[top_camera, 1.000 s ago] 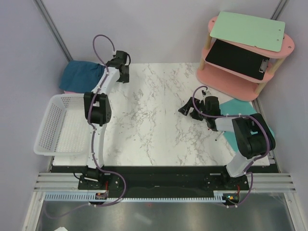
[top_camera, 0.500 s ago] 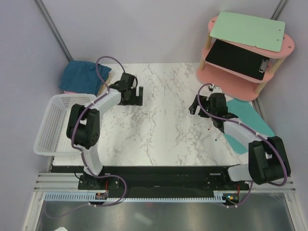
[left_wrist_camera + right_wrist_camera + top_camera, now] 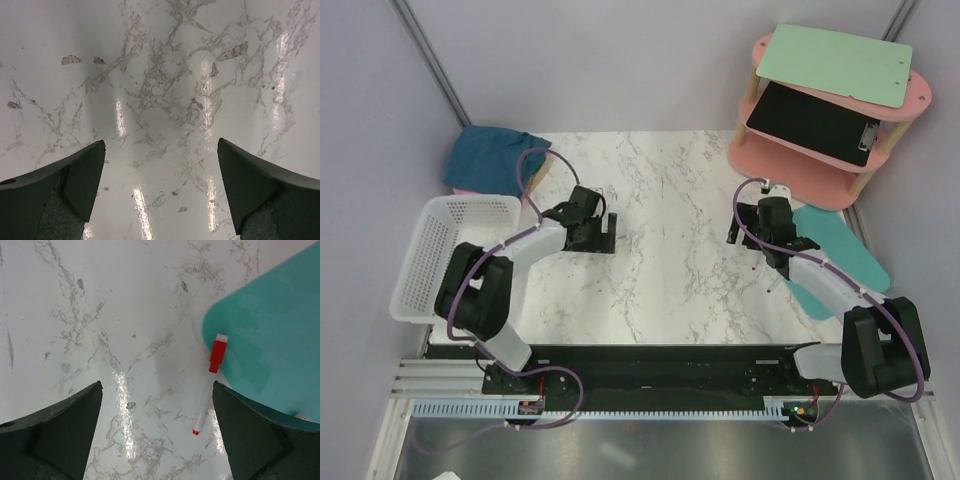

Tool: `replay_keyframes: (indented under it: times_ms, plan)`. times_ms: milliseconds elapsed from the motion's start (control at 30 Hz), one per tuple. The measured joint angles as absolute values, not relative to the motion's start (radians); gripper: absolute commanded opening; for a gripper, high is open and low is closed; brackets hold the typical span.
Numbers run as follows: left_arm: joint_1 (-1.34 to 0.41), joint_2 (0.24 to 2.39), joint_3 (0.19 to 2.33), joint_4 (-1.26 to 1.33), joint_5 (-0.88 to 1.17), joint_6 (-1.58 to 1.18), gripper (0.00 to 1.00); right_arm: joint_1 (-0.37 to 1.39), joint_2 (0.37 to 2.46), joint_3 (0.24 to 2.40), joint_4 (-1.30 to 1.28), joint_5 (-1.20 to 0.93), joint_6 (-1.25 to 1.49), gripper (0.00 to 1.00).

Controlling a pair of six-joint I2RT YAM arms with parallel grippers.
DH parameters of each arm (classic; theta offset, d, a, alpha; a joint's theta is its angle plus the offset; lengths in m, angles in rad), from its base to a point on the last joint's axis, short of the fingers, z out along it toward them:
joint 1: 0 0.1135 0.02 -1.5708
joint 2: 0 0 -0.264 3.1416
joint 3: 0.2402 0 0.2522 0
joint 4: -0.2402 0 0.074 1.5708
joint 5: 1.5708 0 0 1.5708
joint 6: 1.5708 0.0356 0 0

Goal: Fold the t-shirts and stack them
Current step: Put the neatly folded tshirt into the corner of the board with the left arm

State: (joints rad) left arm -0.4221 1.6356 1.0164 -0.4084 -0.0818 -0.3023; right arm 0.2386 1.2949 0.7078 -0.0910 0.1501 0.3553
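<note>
Just behind the white basket (image 3: 412,258), the teal-blue t-shirt (image 3: 488,160) lies folded on the pink t-shirt (image 3: 463,190), which shows only an edge, so folding and stacking look finished. The basket appears to hold nothing. To the right of the basket, the left claw (image 3: 161,142) and right claw (image 3: 157,387) hang spread wide over the marble table (image 3: 660,260), gripping nothing.

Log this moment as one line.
left gripper: open, empty, over marble table | right gripper: open, empty, above marker | teal t-shirt atop pink t-shirt, far-left corner
</note>
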Motion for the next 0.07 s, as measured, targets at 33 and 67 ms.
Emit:
replay_keyframes:
  times_ms: [33,67]
  plan:
    - [-0.422,1.636,1.007,-0.408,-0.088,-0.303,0.99,0.239,1.295,0.708,-0.097,0.160,0.353,0.98]
    - [-0.421,1.636,0.999,-0.407,-0.092,-0.303,1.00,0.239,1.295,0.708,-0.102,0.168,0.351,0.98]
